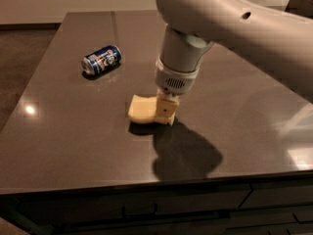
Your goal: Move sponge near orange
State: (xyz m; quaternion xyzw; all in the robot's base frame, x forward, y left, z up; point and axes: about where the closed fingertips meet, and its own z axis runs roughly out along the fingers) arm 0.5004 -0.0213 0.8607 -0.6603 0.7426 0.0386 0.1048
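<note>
Sponge point(141, 108) is held just above the middle of the table point(58, 131). The gripper point(165, 114) is down at its right end. It has hold of it. The orange is hidden, maybe behind the big arm point(254, 28). A grab on just one end could let the soft sponge slip out and drop.

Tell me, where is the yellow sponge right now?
The pale yellow foam sponge is held mid-picture just above the dark tabletop, below-right of the blue soda can; the cream tool is at its right edge.
</note>
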